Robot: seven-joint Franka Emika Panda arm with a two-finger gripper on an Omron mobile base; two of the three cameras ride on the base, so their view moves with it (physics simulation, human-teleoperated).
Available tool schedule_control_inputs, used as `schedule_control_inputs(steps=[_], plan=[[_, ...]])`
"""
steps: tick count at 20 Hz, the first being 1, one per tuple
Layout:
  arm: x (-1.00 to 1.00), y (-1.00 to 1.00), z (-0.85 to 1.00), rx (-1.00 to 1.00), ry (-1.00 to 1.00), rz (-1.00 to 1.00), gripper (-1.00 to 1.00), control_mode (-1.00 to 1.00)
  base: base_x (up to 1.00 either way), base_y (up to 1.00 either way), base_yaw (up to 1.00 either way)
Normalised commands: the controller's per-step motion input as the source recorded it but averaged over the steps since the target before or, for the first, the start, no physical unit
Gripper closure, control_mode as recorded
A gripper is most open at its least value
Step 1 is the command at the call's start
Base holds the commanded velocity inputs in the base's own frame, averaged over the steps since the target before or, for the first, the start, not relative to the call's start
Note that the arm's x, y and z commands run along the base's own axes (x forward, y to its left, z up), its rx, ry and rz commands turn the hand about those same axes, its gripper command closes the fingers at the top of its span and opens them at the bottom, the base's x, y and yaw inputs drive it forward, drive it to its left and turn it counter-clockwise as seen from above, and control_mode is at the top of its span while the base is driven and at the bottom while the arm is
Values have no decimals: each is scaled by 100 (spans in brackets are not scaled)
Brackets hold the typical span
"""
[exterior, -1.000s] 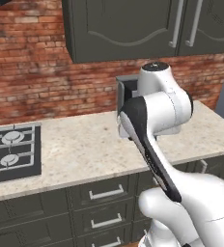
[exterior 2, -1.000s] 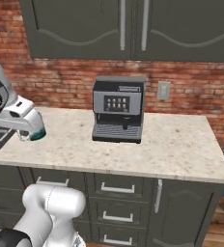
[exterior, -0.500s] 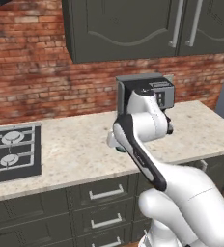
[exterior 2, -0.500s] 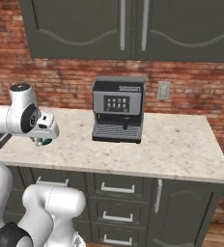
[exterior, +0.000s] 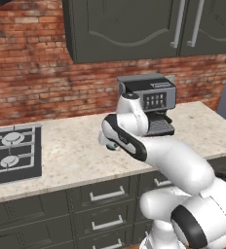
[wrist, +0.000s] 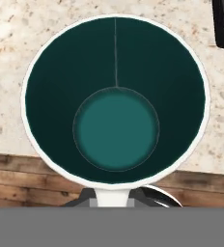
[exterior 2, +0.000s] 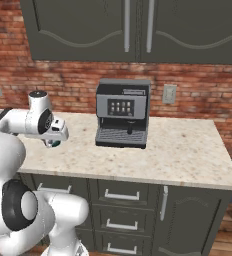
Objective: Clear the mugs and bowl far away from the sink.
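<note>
one mug [wrist: 116, 101] upright, mouth up; hand [exterior 2: 54, 142] clamped

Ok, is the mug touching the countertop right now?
Cannot tell. In the right base view the mug hangs under the hand just over the countertop, but no clear gap or contact shows. The hand view looks straight into it.

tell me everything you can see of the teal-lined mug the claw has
The mug is white-rimmed with a dark teal inside and a lighter teal floor; it looks empty. In the hand view you look straight down into it, its handle toward the claw, which is shut on it. It sits upright low over the speckled counter, left of the coffee machine; contact with the counter cannot be told.
</note>
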Motion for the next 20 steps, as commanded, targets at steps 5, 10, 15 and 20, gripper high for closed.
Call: schedule_control_inputs(steps=[5, 10, 15, 20], plan=[[88, 11, -50, -2, 1, 0, 100, -100, 0, 0, 0], [71, 14, -57, -6, 0, 0, 100, -100, 0, 0, 0], [46, 15, -57, -7, 0, 0, 100, -100, 0, 0, 0], [20, 7, -23, -2, -1, 0, -100, -100, 0, 0, 0]])
